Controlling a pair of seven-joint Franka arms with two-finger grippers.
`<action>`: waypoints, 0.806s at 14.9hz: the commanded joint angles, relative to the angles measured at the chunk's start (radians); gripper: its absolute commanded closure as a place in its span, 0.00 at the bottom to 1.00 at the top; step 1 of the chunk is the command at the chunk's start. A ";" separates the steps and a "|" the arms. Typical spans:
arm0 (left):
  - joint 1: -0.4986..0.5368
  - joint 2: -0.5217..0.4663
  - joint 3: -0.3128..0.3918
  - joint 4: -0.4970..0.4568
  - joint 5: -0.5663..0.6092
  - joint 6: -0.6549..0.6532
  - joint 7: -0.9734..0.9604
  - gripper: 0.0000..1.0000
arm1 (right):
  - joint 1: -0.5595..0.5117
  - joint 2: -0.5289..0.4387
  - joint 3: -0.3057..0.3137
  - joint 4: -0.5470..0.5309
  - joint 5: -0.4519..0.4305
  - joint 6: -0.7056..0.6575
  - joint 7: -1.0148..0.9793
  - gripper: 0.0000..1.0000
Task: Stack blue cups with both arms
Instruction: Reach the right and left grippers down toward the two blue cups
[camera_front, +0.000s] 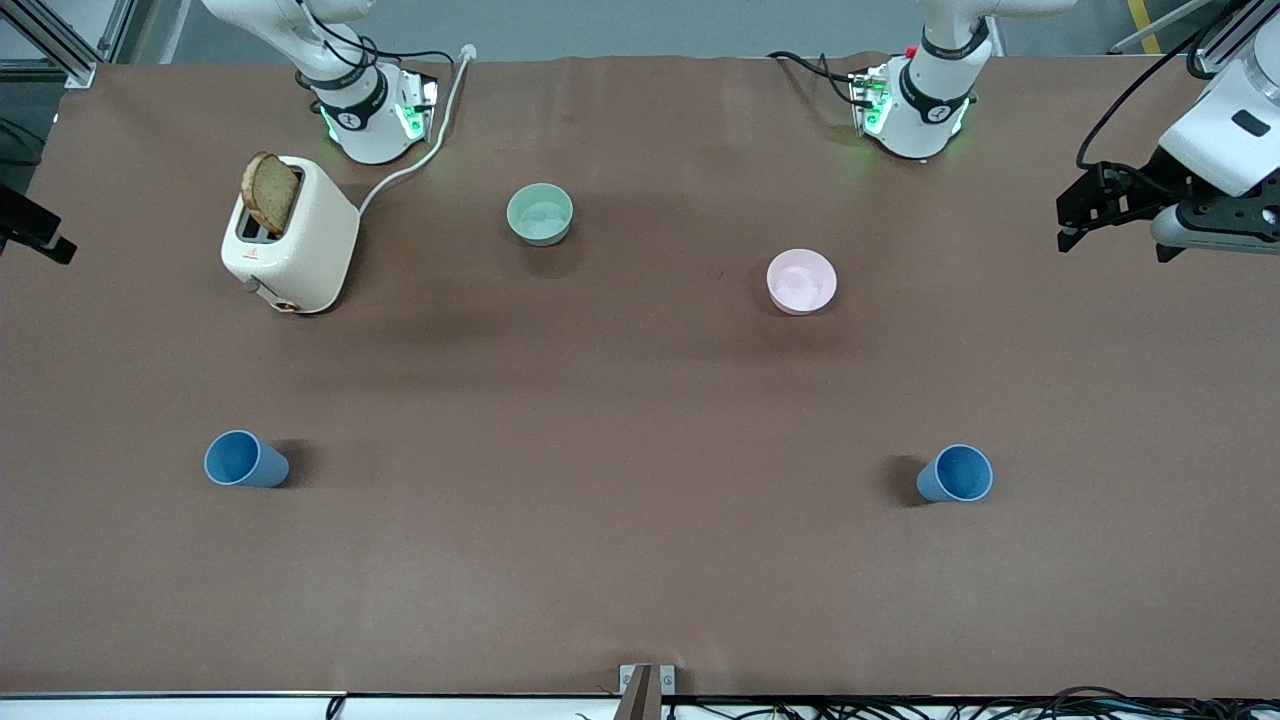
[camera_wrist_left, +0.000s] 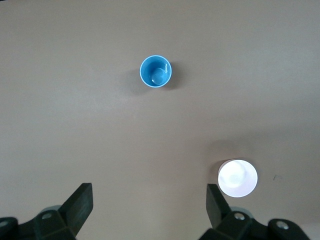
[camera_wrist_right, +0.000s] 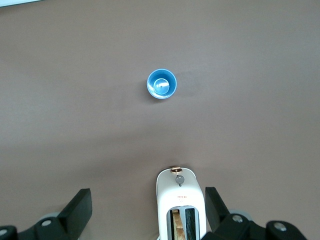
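Blue cups: two, upright on the brown desk, well apart; one toward my right arm's end, one toward my left arm's end.
Left end effector: high over the desk on my left arm's side, fingers wide apart, holding nothing.
Right end effector: above the toaster, fingers apart, empty.
Nearby: pink bowl and green bowl, both farther from the front camera than the cups.
Stage: I judge neither cup grasped yet.
Risk: tapered matte walls may slip if I pinch low; an off-centre descent could tip a cup over.
Risk: my right arm dropping straight down could clip the toaster and its bread.
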 joint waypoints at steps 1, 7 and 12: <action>0.001 0.013 0.002 0.025 0.008 -0.008 0.017 0.00 | -0.006 -0.006 0.012 -0.004 -0.012 -0.005 0.017 0.00; 0.001 0.077 0.002 0.099 0.018 0.003 0.014 0.00 | -0.016 -0.006 0.011 -0.003 -0.011 0.003 0.018 0.00; 0.014 0.273 0.004 0.045 0.020 0.259 -0.003 0.00 | -0.045 0.017 0.009 -0.004 0.003 0.021 0.003 0.00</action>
